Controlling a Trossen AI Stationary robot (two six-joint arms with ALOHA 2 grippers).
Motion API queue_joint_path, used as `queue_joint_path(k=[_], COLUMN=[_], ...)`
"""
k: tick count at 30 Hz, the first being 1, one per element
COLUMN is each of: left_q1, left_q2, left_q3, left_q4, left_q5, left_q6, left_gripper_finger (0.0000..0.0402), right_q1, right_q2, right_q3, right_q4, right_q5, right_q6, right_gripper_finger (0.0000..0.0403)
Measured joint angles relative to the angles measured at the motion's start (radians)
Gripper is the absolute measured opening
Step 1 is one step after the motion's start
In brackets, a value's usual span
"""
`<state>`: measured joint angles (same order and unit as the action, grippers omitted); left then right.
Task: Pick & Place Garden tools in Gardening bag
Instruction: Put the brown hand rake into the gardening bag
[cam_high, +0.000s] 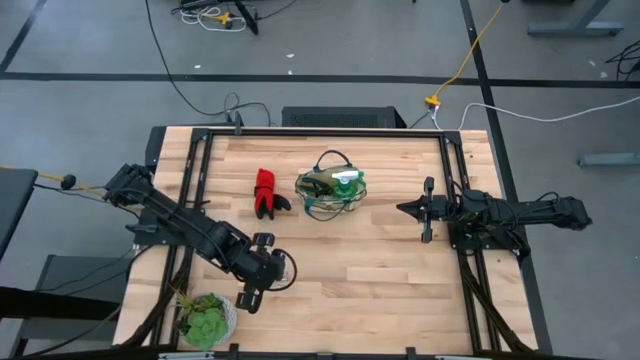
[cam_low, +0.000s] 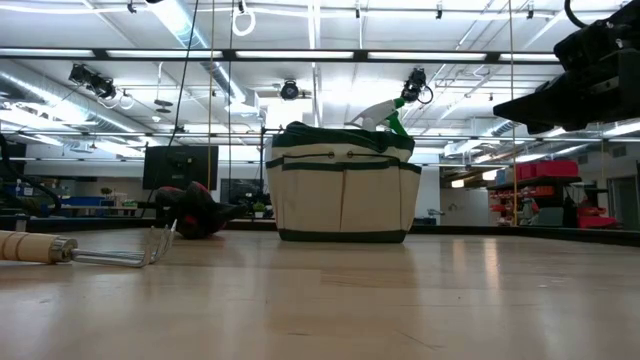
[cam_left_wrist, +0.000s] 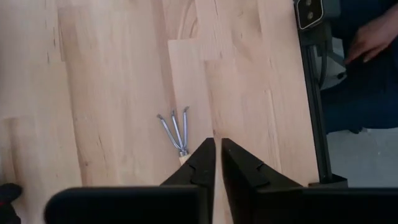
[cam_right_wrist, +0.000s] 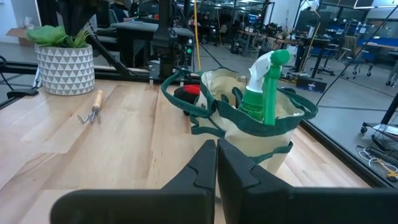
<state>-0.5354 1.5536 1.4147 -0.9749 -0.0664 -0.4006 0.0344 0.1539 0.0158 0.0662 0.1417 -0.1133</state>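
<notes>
- Spreading nearest and widest beneath everything: pale wooden worktop (cam_high: 380, 270).
- Standing upright around mid-worktop: gardening bag (cam_high: 331, 192), already carrying the spray bottle (cam_high: 347, 181), white nozzle poking above the rim.
- Waiting toward the right edge, pointing at the bag: right gripper (cam_right_wrist: 216, 144), fingers almost together, carrying nothing.
- Hanging over the left part of the worktop, between the gloves (cam_high: 266, 192) and the potted succulent (cam_high: 205, 318): left gripper (cam_left_wrist: 217, 142), fingers drawn to a thin slit, gripping nothing.
- Lying flat under that gripper: mini rake (cam_left_wrist: 174, 130), apart from the bag and not yet stowed.
- Judging the main risk: descending with fingers this narrow, striking the wooden handle instead of straddling it, and sliding or rolling the rake away; probably needing widening first.
- Judging a second risk: pinching too close to the tine end, letting the rake tip, then snagging on the bag's loop handles.
- Placing the rake against the fingers: tines showing just ahead of the fingertips, handle hiding beneath them.
</notes>
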Motion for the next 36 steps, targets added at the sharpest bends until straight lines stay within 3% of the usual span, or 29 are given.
queue_joint_path(k=[21, 26, 36], left_q1=[0.002, 0.002, 0.002], left_q2=[0.0, 0.0, 0.066], left_q3=[0.0, 0.0, 0.0], left_q4=[-0.059, -0.079, -0.1], left_q5=[0.0, -0.001, -0.018], left_q6=[0.004, 0.024, 0.04], left_gripper_finger=[0.0246, 0.0266, 0.0268], right_q1=[0.0, 0.0, 0.0], right_q2=[0.0, 0.0, 0.0], right_q3=[0.0, 0.0, 0.0], right_q4=[0.0, 0.0, -0.001], right_q5=[0.0, 0.0, 0.0], right_q6=[0.0, 0.0, 0.0], right_gripper_finger=[0.0016, 0.0016, 0.0016])
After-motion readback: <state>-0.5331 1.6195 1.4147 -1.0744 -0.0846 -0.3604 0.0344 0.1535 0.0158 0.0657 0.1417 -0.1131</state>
